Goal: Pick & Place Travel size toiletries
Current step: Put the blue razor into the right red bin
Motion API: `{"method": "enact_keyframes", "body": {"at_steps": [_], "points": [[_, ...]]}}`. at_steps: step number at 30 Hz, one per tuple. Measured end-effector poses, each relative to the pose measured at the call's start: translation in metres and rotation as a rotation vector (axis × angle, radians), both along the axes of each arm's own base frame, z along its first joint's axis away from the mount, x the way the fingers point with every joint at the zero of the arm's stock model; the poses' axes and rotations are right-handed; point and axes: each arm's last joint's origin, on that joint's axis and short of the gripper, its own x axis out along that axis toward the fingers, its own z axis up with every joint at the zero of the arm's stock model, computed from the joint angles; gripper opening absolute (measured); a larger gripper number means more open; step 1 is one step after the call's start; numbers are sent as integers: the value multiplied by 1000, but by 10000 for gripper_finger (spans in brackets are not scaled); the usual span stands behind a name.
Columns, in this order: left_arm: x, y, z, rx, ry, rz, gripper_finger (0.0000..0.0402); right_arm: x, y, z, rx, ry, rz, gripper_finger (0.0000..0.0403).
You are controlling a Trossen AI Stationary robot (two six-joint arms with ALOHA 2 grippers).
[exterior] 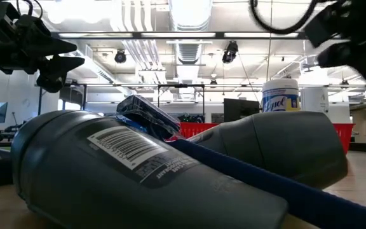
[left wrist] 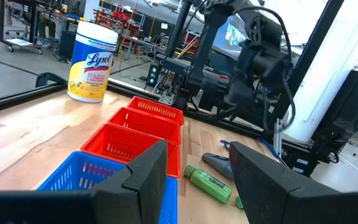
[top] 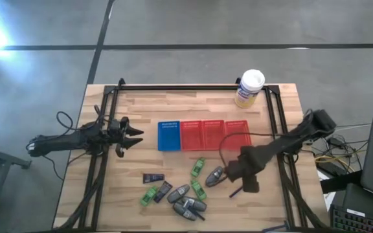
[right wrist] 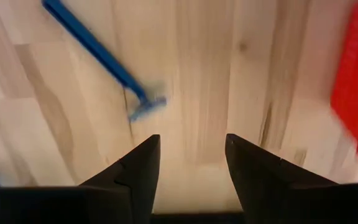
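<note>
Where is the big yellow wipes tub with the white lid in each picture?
High view: the yellow wipes canister with a white lid stands at the wooden table's far edge, beyond the red slotted trays.
Low view: its label and lid peek over a grey container, centre right.
Left wrist view: it stands upper left, behind the red trays.
Right wrist view: not in it.
Shared landmark: the red trays.

Bright overhead ceiling lights (exterior: 186, 13); floor glare; right wrist view blurred.

A robotics lab — exposed ceiling ducts (exterior: 189, 28), equipment racks (left wrist: 185, 56) — concrete floor (top: 186, 26).
</note>
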Motion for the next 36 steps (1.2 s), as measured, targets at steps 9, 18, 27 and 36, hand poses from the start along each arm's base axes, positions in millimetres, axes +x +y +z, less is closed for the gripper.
{"method": "enact_keyframes", "body": {"at_steps": [9,18,27,36], "points": [[0,0,0,0,0,0,179,8,46,1,-8,-216,379,219],[0,0,0,0,0,0,179,7,59,-27,14,-267,334,271],[0,0,0,0,-1,0,179,-1,68,-57,-15,-178,388,288],[0,0,0,0,0,0,179,-7,72,-77,-50,-161,399,208]]}}
